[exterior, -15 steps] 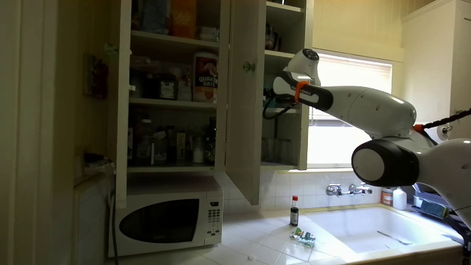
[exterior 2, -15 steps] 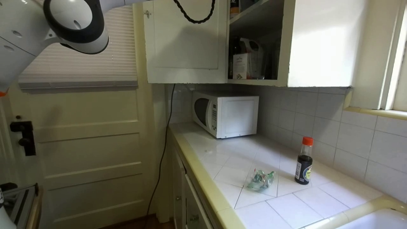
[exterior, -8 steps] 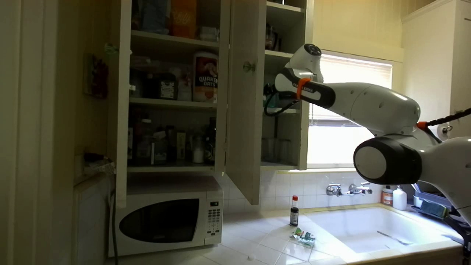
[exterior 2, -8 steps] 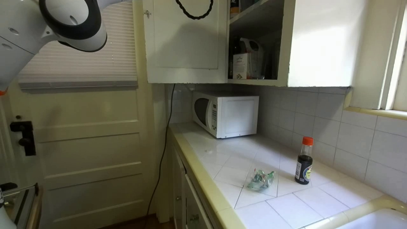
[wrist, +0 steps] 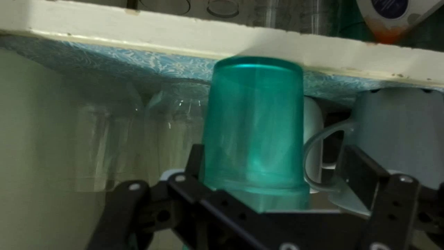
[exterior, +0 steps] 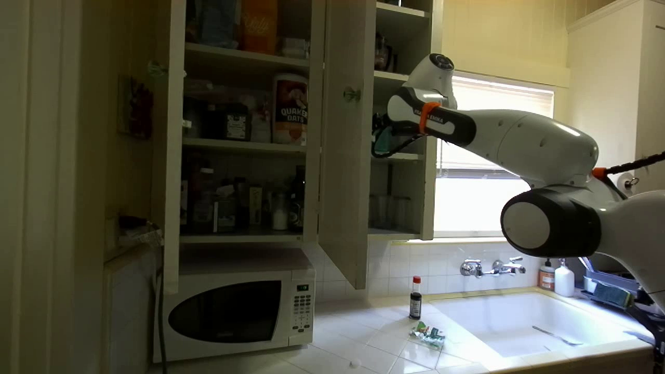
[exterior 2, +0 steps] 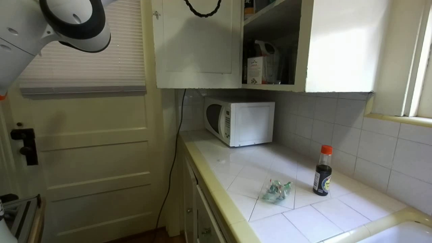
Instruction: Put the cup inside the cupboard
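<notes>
The cup (wrist: 255,132) is translucent teal and stands on a blue-lined shelf (wrist: 114,29) close to its front edge, the wrist view being upside down. It also shows small inside the white cupboard (exterior: 427,208) in an exterior view, as a teal patch of the cup (exterior: 383,142). My gripper (wrist: 277,158) is open around the cup's rim end. The left finger (wrist: 196,161) lies right against or just beside the cup; touching, I cannot tell. The right finger (wrist: 364,173) is well apart from it. In the exterior view, the open door and arm partly hide the gripper.
A grey mug (wrist: 402,132) stands close by the right finger, its handle near the cup. Clear glasses (wrist: 100,146) stand on the left. An open cupboard door (exterior: 343,208) juts out beside the arm. Below are a microwave (exterior: 234,311) and a red-capped bottle (exterior: 415,298).
The arm and gripper have risen a little in an exterior view, and more of the teal cup shows below the gripper. The cup appears to stay in place.
</notes>
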Robot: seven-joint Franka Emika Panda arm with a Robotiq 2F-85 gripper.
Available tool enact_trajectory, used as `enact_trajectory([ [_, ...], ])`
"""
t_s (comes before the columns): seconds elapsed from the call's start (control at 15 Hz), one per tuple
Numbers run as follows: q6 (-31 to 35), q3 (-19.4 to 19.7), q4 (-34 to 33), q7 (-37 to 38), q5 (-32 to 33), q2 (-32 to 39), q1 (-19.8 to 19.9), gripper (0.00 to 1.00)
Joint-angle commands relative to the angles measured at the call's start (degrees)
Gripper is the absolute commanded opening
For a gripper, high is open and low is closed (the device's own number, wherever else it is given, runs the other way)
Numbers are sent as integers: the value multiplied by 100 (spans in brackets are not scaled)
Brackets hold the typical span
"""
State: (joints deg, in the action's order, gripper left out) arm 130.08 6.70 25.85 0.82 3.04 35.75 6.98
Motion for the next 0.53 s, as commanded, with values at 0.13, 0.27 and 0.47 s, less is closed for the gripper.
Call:
enact_trajectory([
  [0.13, -440, 40, 121, 184, 136, -278, -62, 100],
  [0.27, -544, 20, 135, 184, 102, -325, -43, 100],
  [0.47, -685, 24, 134, 189, 116, -369, -50, 100],
])
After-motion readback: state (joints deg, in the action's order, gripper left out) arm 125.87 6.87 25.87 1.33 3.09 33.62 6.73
